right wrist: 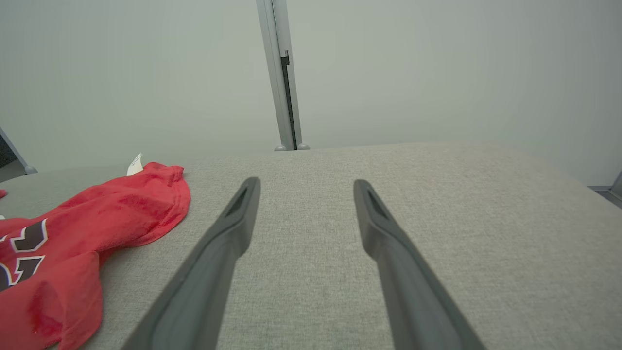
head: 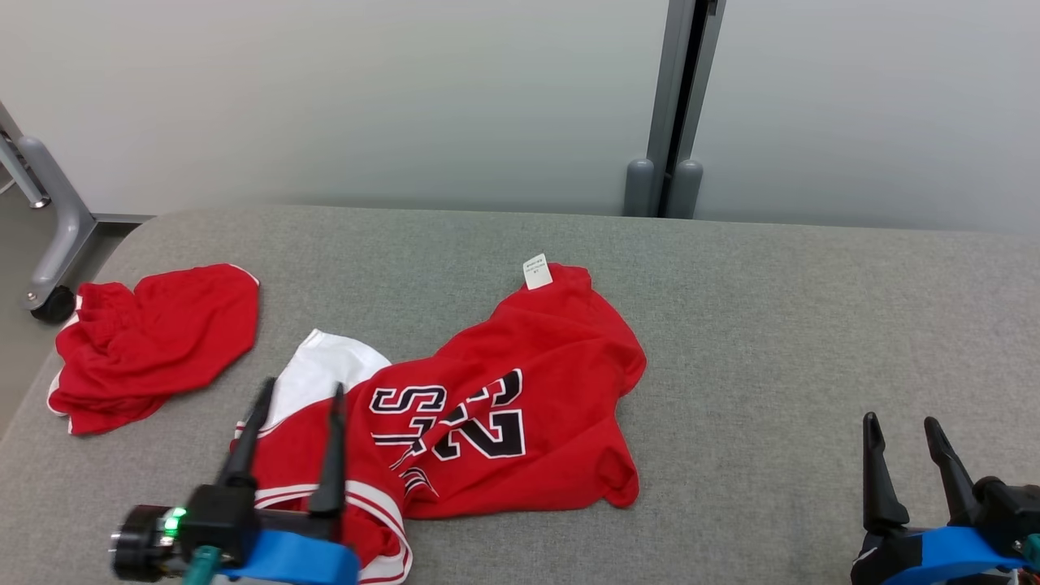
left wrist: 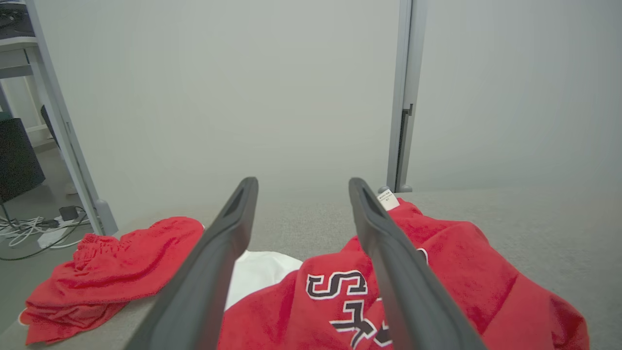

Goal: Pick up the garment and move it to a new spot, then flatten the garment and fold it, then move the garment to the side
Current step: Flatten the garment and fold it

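Observation:
The garment (head: 520,382) is a red jersey with black-and-white lettering, a white panel and a white tag, lying crumpled on the grey padded table (head: 812,325) left of centre. My left gripper (head: 303,387) hovers open over its near left part, close to the white panel. In the left wrist view the garment (left wrist: 461,272) lies under and right of the open left gripper (left wrist: 302,183). My right gripper (head: 902,419) stands open over bare table at the near right. In the right wrist view the garment (right wrist: 97,218) is far left of the right gripper (right wrist: 306,182).
A second red cloth piece (head: 154,341) lies bunched near the table's left edge. Pale wall panels with a grey post (head: 674,106) stand behind the table. A wheeled grey frame leg (head: 57,236) is at the far left, and cables (left wrist: 29,228) lie on the floor.

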Controlling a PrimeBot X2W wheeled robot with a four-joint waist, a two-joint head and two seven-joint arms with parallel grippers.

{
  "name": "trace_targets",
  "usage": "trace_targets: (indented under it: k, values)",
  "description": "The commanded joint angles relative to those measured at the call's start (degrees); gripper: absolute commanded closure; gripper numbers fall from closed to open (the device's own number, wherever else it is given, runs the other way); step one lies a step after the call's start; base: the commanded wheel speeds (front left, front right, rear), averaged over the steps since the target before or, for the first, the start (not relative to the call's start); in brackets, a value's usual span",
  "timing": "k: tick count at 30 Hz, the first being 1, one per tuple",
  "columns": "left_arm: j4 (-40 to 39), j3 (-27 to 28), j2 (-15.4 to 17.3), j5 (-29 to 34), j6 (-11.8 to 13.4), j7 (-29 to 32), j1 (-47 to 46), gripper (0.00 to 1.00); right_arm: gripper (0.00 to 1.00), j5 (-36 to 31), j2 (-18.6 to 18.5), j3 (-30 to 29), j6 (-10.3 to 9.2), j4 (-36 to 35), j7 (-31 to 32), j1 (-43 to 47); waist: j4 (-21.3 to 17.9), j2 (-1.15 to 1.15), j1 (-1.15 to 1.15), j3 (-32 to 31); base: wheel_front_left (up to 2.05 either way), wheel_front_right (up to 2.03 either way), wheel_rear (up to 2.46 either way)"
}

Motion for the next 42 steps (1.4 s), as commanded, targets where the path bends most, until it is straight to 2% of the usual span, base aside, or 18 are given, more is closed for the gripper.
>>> trace_targets:
  k: [1, 6, 9, 24, 27, 33, 37, 42]
  values:
    - [-0.8, 1.8, 0.7, -0.4, 0.7, -0.2, -0.4, 0.00, 0.00, 0.2, -0.1, 0.1, 0.03, 0.0, -0.2, 1.1, 0.0, 0.00, 0.00, -0.2, 0.00, 0.00, 0.00]
    - [-1.6, 7.7, 1.3, -0.9, 1.5, -0.3, 0.5, 0.00, 0.00, 0.3, -0.1, 0.3, 0.03, 0.0, -0.2, 1.5, 0.1, 0.00, 0.00, -0.4, 0.00, 0.00, 0.00]
    - [-0.8, 10.0, 0.9, -0.7, 1.1, -0.3, 1.2, 0.00, 0.00, 0.5, -0.1, 0.4, 0.03, 0.0, -0.2, 1.9, 0.2, 0.00, 0.00, -0.4, 0.00, 0.00, 0.00]
    - [2.1, 13.4, -1.6, 3.2, -2.0, -0.3, 1.4, 0.00, 0.00, -0.3, -0.1, 2.4, 0.03, 0.5, -0.2, 0.9, 1.0, 0.00, 0.00, 0.0, 0.00, 0.00, 0.00]
    - [1.9, 13.8, -1.9, 3.7, -2.6, -0.3, 0.9, 0.00, 0.00, -0.8, -0.1, 5.1, 0.03, 1.0, -0.2, -0.9, 1.4, 0.00, 0.00, 0.2, 0.00, 0.00, 0.00]
    - [1.7, 13.8, -2.8, 4.4, -3.6, -0.3, 0.2, 0.00, 0.00, -0.5, -0.1, 14.7, 0.03, 5.1, -0.1, -4.2, 2.8, 0.00, 0.00, 0.5, 0.00, 0.00, 0.00]
    - [1.4, 13.5, -3.4, 4.9, -4.1, -0.3, -0.2, 0.00, 0.00, 0.2, -0.1, 20.3, 0.03, 9.1, 0.0, -6.0, 4.4, 0.00, 0.00, 1.2, 0.00, 0.00, 0.00]
    - [0.9, 12.9, -4.2, 5.7, -4.5, -0.3, -0.6, 0.00, 0.00, -0.4, -0.1, 24.6, 0.03, 16.4, 0.0, -8.1, 6.5, 0.00, 0.00, 2.2, 0.00, 0.00, 0.00]
